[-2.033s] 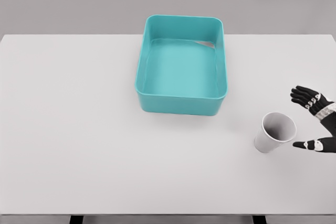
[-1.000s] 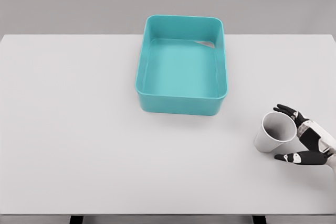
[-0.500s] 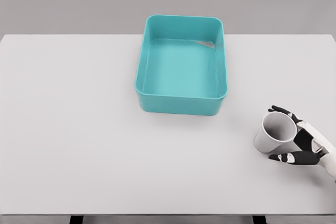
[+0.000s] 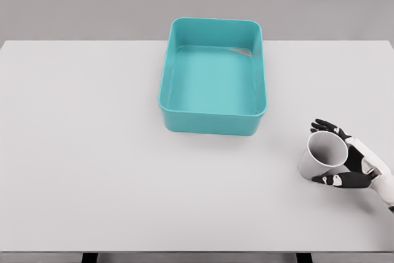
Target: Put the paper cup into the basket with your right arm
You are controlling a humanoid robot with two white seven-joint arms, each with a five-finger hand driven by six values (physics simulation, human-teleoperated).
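Note:
A white paper cup [image 4: 315,159] stands on the white table [image 4: 92,152] at the right, tilted so its open mouth shows. My right hand [image 4: 318,153] comes in from the lower right and reaches around the cup from its right side. The black fingers [image 4: 324,126] reach out behind the far side and the thumb [image 4: 333,180] is at the near side. The teal basket [image 4: 212,121] sits open and empty at the table's middle back, up and to the left of the cup. My left arm is out of view.
The table's right edge lies just past my right hand, and its front edge runs along the bottom of the view. A grey wall stands behind the table.
My right hand has moved left to the cup and its fingers and thumb are on either side of it, not yet closed. The cup and the basket have stayed in place.

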